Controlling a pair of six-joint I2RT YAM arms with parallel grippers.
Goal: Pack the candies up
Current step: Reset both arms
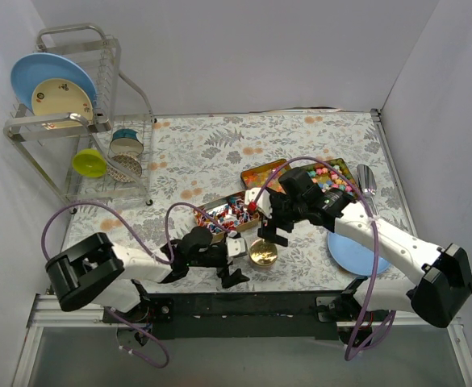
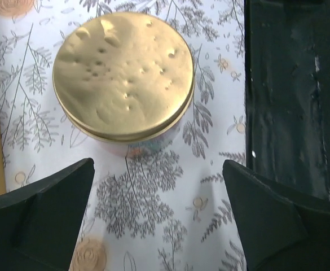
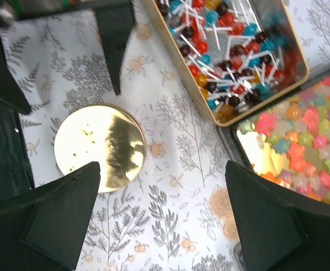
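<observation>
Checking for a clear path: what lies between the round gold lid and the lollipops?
Only bare floral tablecloth, then the tin wall, separates the gold lid from the lollipops; the right wrist view shows this.

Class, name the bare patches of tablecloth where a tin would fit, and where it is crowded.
Free: the far cloth between dish rack and candy trays. Crowded: around the gold tin, left gripper, right gripper and blue plate.
</observation>
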